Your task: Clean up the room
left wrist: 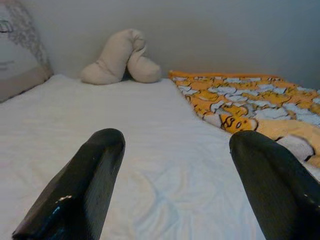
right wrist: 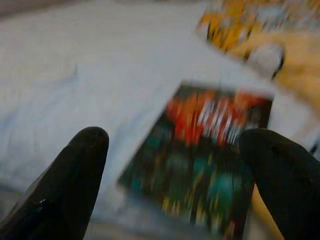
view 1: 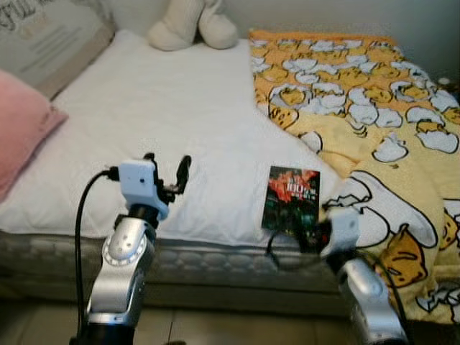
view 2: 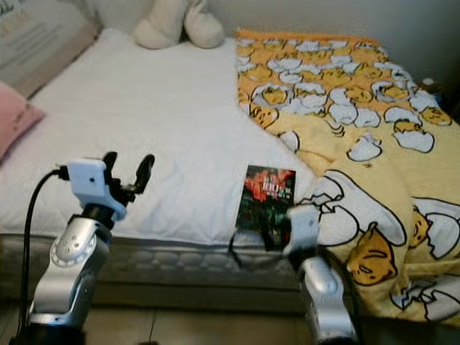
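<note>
Bed (view 1: 165, 108) with white quilted sheet spans frame. Plain pale wall (left wrist: 210, 35) behind it at 12 o'clock. Grey mattress edge (view 1: 201, 262) along the near side; tiled floor (view 1: 43, 323) at 7 o'clock. Light soft, even.

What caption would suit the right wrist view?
Open right pincer poised over a book lying on the white bed, beside a yellow blanket.
</note>
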Robot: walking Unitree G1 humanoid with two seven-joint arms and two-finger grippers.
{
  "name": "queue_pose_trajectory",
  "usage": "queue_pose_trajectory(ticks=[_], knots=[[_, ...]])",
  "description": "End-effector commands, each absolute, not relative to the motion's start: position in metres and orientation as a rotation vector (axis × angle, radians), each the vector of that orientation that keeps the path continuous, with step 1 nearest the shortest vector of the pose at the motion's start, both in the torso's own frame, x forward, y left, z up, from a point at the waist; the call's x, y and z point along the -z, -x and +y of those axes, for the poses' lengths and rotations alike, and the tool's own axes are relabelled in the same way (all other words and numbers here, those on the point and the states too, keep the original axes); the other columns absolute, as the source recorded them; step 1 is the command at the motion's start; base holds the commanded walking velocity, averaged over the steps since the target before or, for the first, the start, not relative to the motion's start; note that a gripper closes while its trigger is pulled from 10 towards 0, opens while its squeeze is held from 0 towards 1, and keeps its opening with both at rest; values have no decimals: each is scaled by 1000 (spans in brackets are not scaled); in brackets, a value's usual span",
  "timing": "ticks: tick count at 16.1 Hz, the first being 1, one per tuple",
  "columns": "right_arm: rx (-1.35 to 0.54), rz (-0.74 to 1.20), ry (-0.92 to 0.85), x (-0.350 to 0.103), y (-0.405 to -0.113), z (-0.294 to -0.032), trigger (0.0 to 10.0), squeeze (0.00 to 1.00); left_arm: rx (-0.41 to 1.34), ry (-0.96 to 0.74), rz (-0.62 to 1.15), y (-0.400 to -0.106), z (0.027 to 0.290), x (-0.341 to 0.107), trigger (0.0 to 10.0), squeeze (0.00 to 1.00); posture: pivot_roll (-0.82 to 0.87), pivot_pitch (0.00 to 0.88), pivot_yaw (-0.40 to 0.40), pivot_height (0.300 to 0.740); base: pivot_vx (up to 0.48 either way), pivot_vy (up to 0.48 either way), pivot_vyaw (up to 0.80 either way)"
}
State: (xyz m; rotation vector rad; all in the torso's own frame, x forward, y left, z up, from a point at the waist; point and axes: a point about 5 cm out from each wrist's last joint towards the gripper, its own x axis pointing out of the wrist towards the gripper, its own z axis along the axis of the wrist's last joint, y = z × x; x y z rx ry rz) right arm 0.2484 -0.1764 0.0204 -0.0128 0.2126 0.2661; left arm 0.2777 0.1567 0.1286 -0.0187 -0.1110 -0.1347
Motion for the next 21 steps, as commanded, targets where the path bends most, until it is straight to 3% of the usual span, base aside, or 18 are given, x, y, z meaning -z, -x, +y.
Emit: queue_pose_trajectory(ticks=[1, 6, 10, 14, 21], knots=[[-291, 281, 23, -10, -245, -176, 10000, 0, 123, -6, -125, -281, 160, -132, 10000, 0, -26, 0, 17, 727, 0, 0, 0], [-323, 524, 24, 24, -221, -175, 10000, 0, 158, -42, -180, -290, 164, -155, 10000, 0, 3, 0, 38, 727, 0, 0, 0], [-250, 638, 66, 43, -224, -174, 10000, 0, 189, -84, -156, -281, 170, -157, 10000, 0, 48, 20, 83, 727, 0, 0, 0], [-72, 539, 185, 20, -266, -187, 10000, 0, 237, -79, -125, -270, 163, -156, 10000, 0, 80, 55, 85, 727, 0, 0, 0], [-38, 438, 208, -9, -302, -184, 10000, 0, 267, -71, -72, -257, 157, -151, 10000, 0, 107, 63, 84, 727, 0, 0, 0]])
